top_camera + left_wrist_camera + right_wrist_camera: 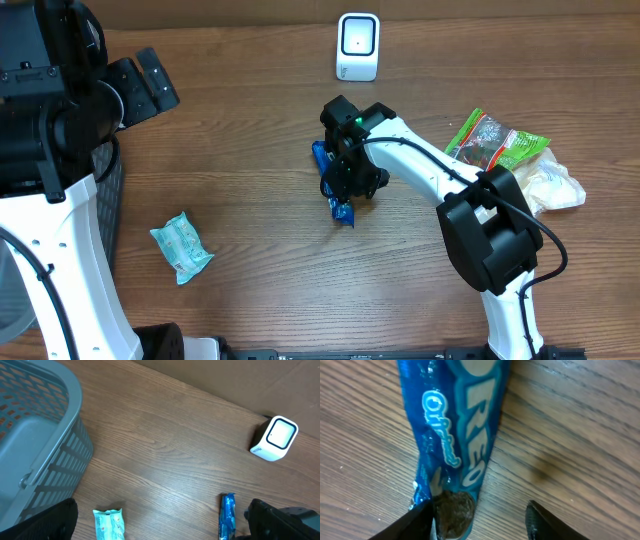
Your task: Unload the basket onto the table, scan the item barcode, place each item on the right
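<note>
Nearest the overhead camera, the left arm (40, 150) rises at the left edge. I read its jaws as spread wide: the two fingers (45, 522) sit at the bottom corners of its wrist view with a teal packet and a blue one on the wood between them.

The counter (250, 130), brown wood grain, carries everything else. A grey slatted basket (35, 435) stands at its left edge, beside the left arm. The right arm (430, 170), white with black joints, extends from the near right to the centre, a green light (357, 123) showing on its wrist.

At the right edge lie a green snack bag (495, 140) and, against its near side, a pale crumpled bag (555, 185). A teal packet (181, 247) lies flat at the near left, well apart from the rest. The white scanner (358, 47) stands at the far centre.

The item, a blue Oreo packet (455, 420), lies on the wood at the centre, on the near side of the scanner and apart from it. The right jaws stand apart, astride one end of it. In the wrist view one finger (412, 525) sits just beside the printed biscuit, and the other stands clear with wood showing between. I cannot tell whether the closer finger touches the wrapper.
</note>
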You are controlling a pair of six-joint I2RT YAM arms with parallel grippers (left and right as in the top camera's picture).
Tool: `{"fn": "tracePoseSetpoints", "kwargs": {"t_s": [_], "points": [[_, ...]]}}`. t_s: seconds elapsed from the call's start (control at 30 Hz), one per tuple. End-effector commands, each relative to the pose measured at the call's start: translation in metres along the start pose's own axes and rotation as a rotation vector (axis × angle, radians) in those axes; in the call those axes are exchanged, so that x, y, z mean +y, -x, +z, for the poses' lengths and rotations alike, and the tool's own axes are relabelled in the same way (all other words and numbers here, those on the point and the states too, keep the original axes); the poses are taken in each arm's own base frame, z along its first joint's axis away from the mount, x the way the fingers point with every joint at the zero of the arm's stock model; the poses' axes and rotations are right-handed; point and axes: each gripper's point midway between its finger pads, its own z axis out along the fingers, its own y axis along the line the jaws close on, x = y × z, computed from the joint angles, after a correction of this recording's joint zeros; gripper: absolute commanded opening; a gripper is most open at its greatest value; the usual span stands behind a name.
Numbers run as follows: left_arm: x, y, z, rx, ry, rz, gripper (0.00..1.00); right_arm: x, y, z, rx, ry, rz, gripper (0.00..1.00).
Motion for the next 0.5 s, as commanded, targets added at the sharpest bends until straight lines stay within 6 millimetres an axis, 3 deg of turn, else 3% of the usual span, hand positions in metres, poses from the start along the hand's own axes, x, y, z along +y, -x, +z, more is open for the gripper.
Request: {"fn": "tracePoseSetpoints", "kwargs": {"t_s": [0.0,0.07,0.13,0.23,0.27,0.37,0.47], "points": [[0.001,0.002,0.001,-0.003,0.006,-0.015,1.0,0.01,-0.002,-0.002,-0.009,0.057,0.005,0.57],[0.001,0.002,0.001,-0.003,0.006,-0.015,1.0,0.01,-0.003,0.0,-0.007,0.057,0.022,0.47],[0.001,0.002,0.001,-0.003,0.006,-0.015,1.0,0.008,-0.003,0.0,-0.009,0.047,0.053,0.28],[0.001,0.002,0.001,-0.003,0.006,-0.015,1.0,0.008,-0.005,0.0,0.003,0.054,0.074,0.18],[0.001,0.002,0.001,-0.004,0.006,-0.015,1.0,0.011,-0.006,0.0,0.009,0.068,0.074,0.06],[0.001,0.002,0.001,-0.003,0.006,-0.015,1.0,0.03,-0.01,-0.007,0.036,0.185,0.042,0.04],[0.001,0.002,0.001,-0.003,0.006,-0.015,1.0,0.069,-0.01,-0.037,0.048,0.492,-0.04,0.04]]}}
